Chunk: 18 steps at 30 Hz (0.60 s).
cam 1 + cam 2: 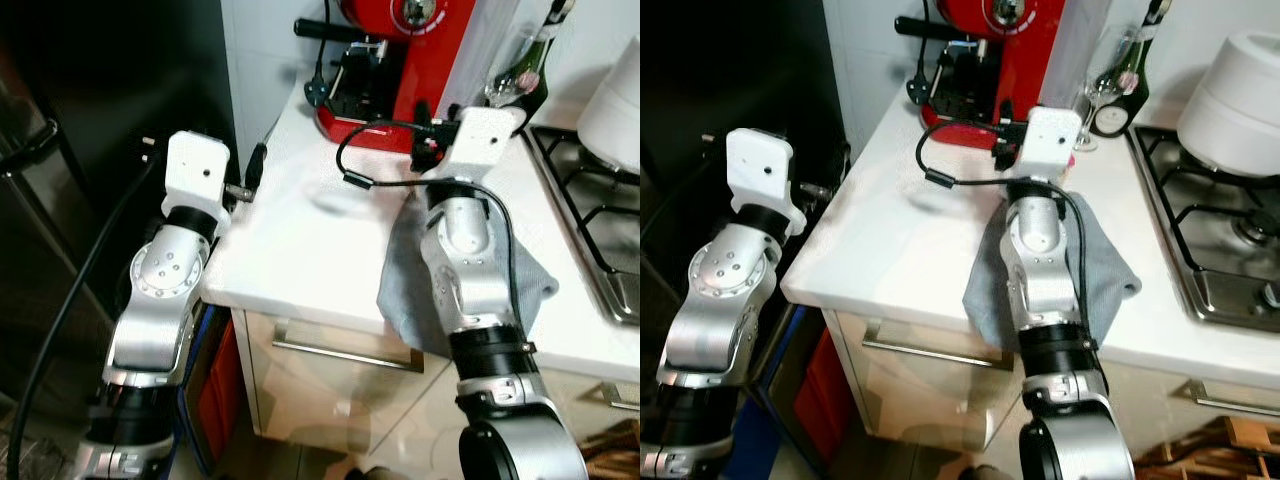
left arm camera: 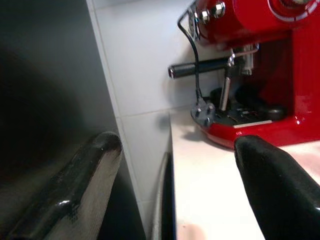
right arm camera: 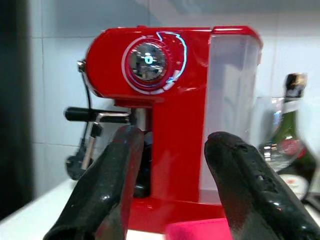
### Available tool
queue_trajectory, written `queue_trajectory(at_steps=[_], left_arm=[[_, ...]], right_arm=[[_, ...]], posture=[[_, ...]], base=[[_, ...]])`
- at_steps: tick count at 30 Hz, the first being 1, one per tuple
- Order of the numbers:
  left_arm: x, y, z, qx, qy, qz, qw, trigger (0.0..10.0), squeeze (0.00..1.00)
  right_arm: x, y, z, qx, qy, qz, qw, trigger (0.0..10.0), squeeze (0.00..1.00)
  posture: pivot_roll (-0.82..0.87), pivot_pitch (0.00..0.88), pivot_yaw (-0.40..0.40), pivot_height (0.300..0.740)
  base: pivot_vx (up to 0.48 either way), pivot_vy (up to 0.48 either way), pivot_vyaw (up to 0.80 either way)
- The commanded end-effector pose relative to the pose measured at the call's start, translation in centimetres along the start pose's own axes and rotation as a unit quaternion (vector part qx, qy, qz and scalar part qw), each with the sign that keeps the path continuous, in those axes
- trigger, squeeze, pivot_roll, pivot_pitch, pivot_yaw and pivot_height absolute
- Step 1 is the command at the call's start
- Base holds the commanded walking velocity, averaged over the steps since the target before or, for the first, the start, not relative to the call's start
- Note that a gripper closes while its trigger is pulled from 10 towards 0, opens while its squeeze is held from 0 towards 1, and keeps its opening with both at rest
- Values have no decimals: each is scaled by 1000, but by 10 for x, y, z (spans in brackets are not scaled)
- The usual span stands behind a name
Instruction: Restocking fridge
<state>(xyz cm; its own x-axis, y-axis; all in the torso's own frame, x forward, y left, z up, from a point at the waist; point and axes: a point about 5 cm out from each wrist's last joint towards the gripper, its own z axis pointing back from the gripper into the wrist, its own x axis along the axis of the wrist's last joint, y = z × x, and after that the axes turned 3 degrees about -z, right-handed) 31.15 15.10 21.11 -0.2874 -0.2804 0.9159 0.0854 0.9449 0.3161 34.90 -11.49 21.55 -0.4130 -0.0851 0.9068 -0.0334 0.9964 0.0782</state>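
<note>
An espresso machine (image 1: 400, 70) is set at the back of the bench (image 1: 300, 240), against the wall. To its right, a wine glass (image 1: 505, 75) and a bottle (image 1: 535, 60) are placed, with a gas hob (image 1: 590, 210) further right. A cloth (image 1: 1100, 270) is draped over the bench's front edge, beneath the right arm. The fridge (image 1: 60, 200) is seen left of the bench.

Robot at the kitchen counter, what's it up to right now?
Neither gripper holds anything. The right gripper is open, raised over the white counter and aimed at the red espresso machine, with a grey cloth lying under that arm. The left gripper is open at the counter's edge beside the dark fridge.
</note>
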Motion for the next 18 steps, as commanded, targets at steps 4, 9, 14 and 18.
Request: queue_trajectory(at_steps=[4,9,14,18], left_arm=[[-1,-4,-6,-5,-6,14,1000,10000,0],[-12,-2,-19,-29,12,24,999,10000,0],[-10,1,-28,-34,3,37,999,10000,1000],[-8,-2,-34,-31,-3,34,999,10000,1000]], right_arm=[[-2,-9,15,-3,-33,84,996,10000,1000],[-15,-38,41,-72,-21,164,984,10000,1000],[-23,-53,54,-100,-2,168,981,10000,1000],[-44,-74,65,-160,65,73,982,10000,1000]], posture=[[5,0,-44,740],[-5,0,-42,740],[-31,0,-30,740],[-55,0,-27,740]], base=[[0,0,0],[0,0,0],[0,0,0],[0,0,0]])
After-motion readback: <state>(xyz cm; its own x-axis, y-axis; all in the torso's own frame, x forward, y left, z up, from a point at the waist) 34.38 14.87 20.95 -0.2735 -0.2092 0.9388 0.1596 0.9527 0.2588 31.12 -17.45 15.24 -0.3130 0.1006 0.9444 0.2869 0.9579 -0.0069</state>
